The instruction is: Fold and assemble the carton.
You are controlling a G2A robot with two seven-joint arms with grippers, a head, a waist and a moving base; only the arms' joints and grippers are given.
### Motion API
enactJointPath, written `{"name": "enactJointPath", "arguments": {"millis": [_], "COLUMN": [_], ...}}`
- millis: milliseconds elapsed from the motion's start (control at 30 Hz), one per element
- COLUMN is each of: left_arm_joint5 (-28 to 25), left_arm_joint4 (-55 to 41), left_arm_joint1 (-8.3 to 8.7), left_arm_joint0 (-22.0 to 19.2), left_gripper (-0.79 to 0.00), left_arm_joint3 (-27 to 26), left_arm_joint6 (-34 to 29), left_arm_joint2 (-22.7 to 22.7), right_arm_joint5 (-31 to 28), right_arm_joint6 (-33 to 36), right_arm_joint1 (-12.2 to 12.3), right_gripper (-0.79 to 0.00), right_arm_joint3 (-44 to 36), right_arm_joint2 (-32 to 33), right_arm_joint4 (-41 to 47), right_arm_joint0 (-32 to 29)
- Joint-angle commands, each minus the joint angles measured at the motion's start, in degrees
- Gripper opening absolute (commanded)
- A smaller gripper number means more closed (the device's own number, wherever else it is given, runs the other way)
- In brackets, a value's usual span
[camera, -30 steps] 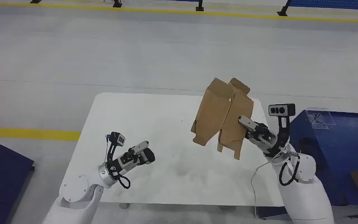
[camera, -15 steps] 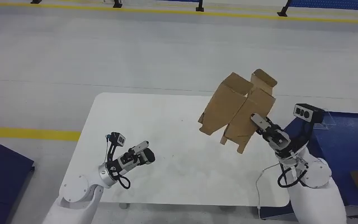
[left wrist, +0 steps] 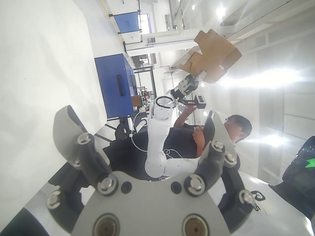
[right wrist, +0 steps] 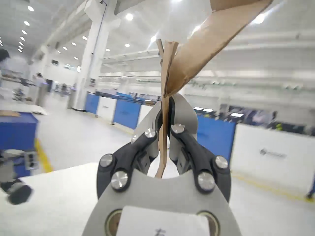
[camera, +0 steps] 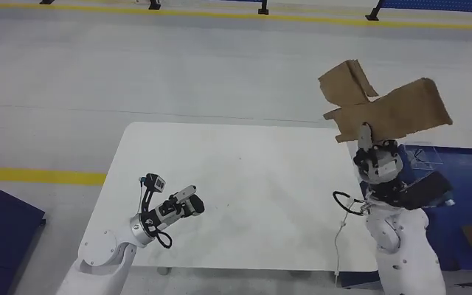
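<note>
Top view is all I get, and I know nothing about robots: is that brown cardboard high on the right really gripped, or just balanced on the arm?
Observer: Gripped. In the right wrist view the right gripper has its fingers shut on a thin edge of the carton.
Operator: And the other one, low on the left, is it holding anything?
Observer: No. The left wrist view shows the left gripper with its fingers spread wide open and nothing between them.
</note>
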Motion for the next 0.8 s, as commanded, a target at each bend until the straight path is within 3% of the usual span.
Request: {"name": "enactJointPath", "arguments": {"millis": [0, 133, 300, 433, 500, 667, 767], "left_arm_joint5": [0.00, 0.00, 0.00, 0.00, 0.00, 0.00, 0.00], "left_arm_joint4": [0.00, 0.00, 0.00, 0.00, 0.00, 0.00, 0.00], "left_arm_joint1": [0.00, 0.00, 0.00, 0.00, 0.00, 0.00, 0.00], "left_arm_joint0": [0.00, 0.00, 0.00, 0.00, 0.00, 0.00, 0.00], "left_gripper": [0.000, 0.000, 0.000, 0.000, 0.000, 0.000, 0.000], "left_arm_joint3": [0.00, 0.00, 0.00, 0.00, 0.00, 0.00, 0.00], "left_arm_joint6": [0.00, 0.00, 0.00, 0.00, 0.00, 0.00, 0.00], "left_arm_joint2": [0.00, 0.00, 0.00, 0.00, 0.00, 0.00, 0.00], "right_arm_joint5": [9.87, 21.68, 29.02, 26.99, 25.34, 23.78, 20.72], "right_arm_joint6": [-12.14, -20.00, -23.11, -22.25, -21.76, -21.65, -21.44], "right_arm_joint1": [0.09, 0.41, 1.39, 2.54, 2.90, 3.49, 3.48], "right_gripper": [-0.785, -0.785, -0.785, -0.785, -0.785, -0.785, -0.785], "right_arm_joint3": [2.21, 4.48, 4.85, 5.00, 4.61, 3.76, 3.64], "right_arm_joint2": [-1.02, -1.50, -0.31, 0.39, 0.59, 1.21, 1.00], "right_arm_joint4": [-14.68, -27.32, -43.38, -57.16, -59.27, -58.70, -51.66], "right_arm_joint0": [0.30, 0.89, 1.29, 1.37, 1.56, 1.76, 1.70]}}
